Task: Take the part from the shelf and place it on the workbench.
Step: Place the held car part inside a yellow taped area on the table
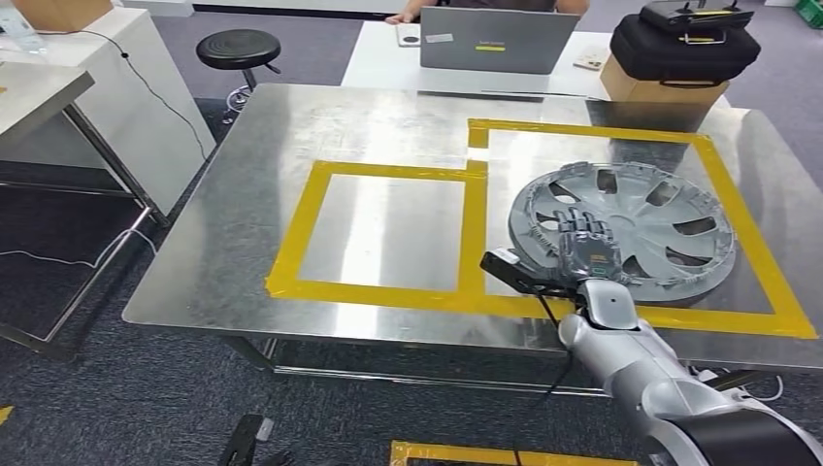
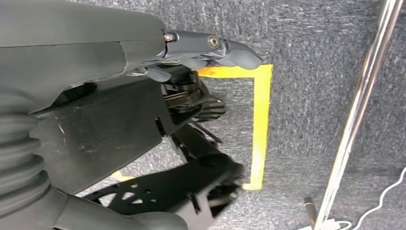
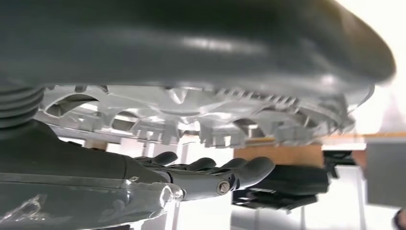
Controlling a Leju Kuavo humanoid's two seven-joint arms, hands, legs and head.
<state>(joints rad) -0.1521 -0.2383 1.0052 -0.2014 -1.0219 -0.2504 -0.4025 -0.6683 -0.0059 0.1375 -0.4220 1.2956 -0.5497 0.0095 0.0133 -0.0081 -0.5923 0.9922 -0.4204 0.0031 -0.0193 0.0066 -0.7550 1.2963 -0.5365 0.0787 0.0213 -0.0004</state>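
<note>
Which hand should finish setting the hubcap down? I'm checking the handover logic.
The right hand: it is already at the hubcap, over the workbench inside the larger taped square. The left hand hangs low over the carpet, away from the bench top.

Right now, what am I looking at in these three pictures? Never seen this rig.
It is a humanoid robot with two silver arms.

The head view looks down from the robot's body at a metal workbench marked with yellow tape. A grey wheel cover, the part, lies inside the right-hand taped box. The right robot hand lies over its near rim.

The right wrist view, taken just behind that hand, shows the cover's ribbed side close up. The frames don't settle whether the hand is gripping it or letting go.

The left wrist view shows the left robot hand hanging over the carpet, holding nothing.

A laptop sits on the table behind.
</note>
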